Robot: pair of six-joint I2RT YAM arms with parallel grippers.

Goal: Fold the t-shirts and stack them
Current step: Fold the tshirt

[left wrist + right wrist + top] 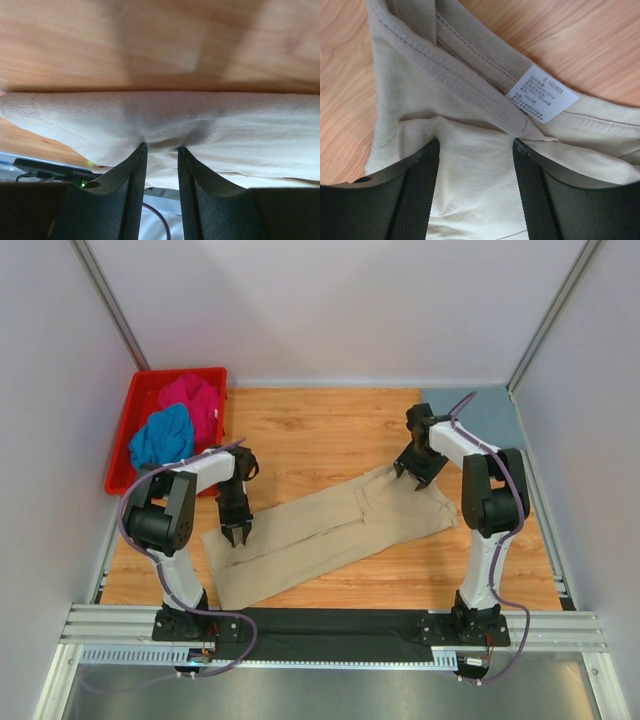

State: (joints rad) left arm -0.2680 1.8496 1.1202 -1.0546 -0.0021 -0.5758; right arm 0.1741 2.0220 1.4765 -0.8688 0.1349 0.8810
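The beige cloth t-shirt (330,530) lies across the middle of the top view as a long band, slanting from lower left to upper right on the wooden table (330,430). From where I stand it looks doubled lengthways, with a fold line running down its middle. One arm is at each end, which suits the next fold: bringing one end over the other needs the cloth kept taut and square.

The left gripper (237,533) stands at the lower-left end. Its jaws are part open with the fabric lying between and under the tips, so it does not have that edge in hand. The right gripper (418,477) sits at the upper-right end, over the collar and beside the white care label (542,95). Its jaws stand well apart with cloth lying between them, and I cannot tell whether they grip it or merely straddle it.

At the upper right of the frame a flat dusty grey-blue t-shirt (490,412) lies well apart from the beige one, likely the start of the stack. At the upper left, the magenta t-shirt (195,400) and bright blue t-shirt (162,437) wait crumpled in the red plastic bin (125,445), out of the way.
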